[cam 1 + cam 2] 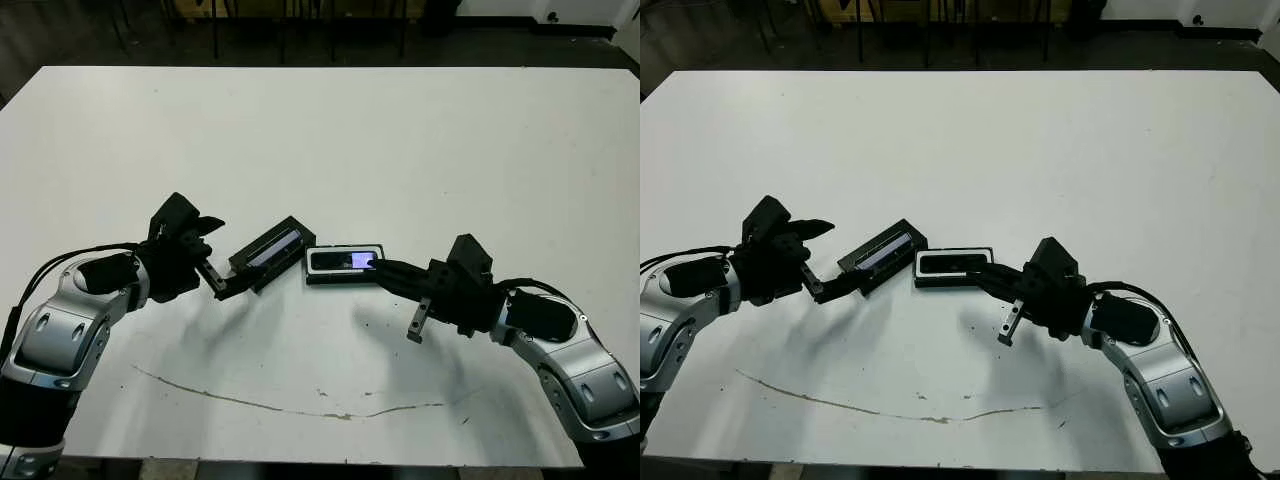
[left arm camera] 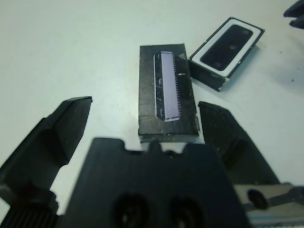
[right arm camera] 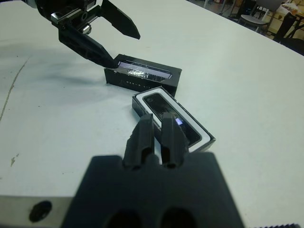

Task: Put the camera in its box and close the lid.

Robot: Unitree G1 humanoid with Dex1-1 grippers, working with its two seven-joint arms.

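Lying in the white-lined box (image 1: 344, 263) at mid-desk (image 1: 330, 140): the camera (image 1: 340, 261), dark face up, small bluish screen lit near the right end. Confirmed in the right wrist view, camera seated flat inside the white rim; head views give only a thin pale border. Resting just left of the box, tilted, printed side up: the lid (image 1: 267, 253), pale strip on top; near corner close to the box, contact not determinable. Shown only in the left wrist view: rough, scuffed black card of the lid walls and a toothed edge beside the strip.

Left arm bent in from the left, forearm low over the desk. Left pincer (image 1: 205, 250) released, fingers spread wide; one fingertip (image 3: 103, 58) at the lid's far end, seemingly touching, seen best in the right wrist view.

Right arm bent in from the right, wrist low. Right pincer (image 1: 374, 266) clenched, fingers together, nothing grasped; tips over the right end of the camera, contact not determinable.

Desk white, matt, with a long thin brownish mark (image 1: 280, 402) near the front edge.
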